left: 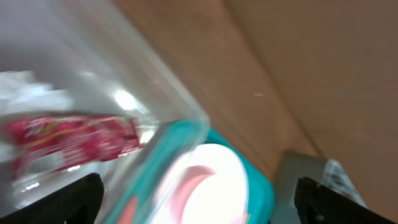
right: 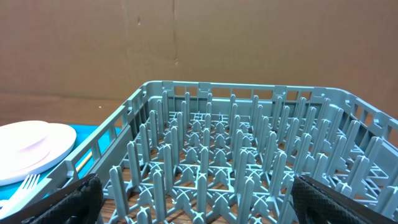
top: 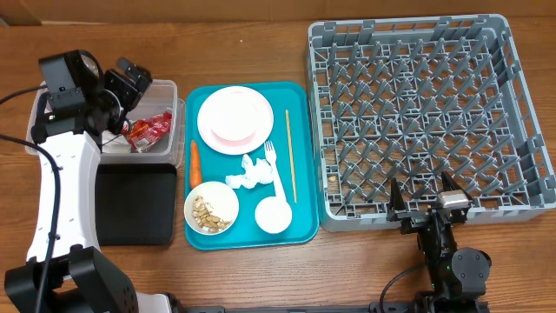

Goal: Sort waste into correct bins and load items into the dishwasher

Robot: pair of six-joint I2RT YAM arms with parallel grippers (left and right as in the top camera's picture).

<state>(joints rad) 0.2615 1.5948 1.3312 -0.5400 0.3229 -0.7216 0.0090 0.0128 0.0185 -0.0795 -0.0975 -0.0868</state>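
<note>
My left gripper [top: 132,80] hovers open and empty over the clear tub [top: 172,90], where a red wrapper [top: 149,129] lies; the left wrist view is blurred, with the wrapper [left: 68,138] and the pink plate [left: 208,180] below. On the teal tray [top: 300,96] lie the pink plate [top: 233,119], a carrot [top: 195,161], a crumpled napkin [top: 250,174], a white fork [top: 274,163], a chopstick [top: 290,155], a bowl of food scraps [top: 211,209] and a small white cup [top: 273,215]. My right gripper [top: 423,196] stands open at the near edge of the empty grey dish rack [top: 426,113].
The shallow black tray [top: 135,202] lies in front of the clear tub, left of the teal tray. In the right wrist view the rack's upright pegs [right: 249,143] fill the space ahead, with the plate [right: 31,149] at the left. A brown wall stands behind.
</note>
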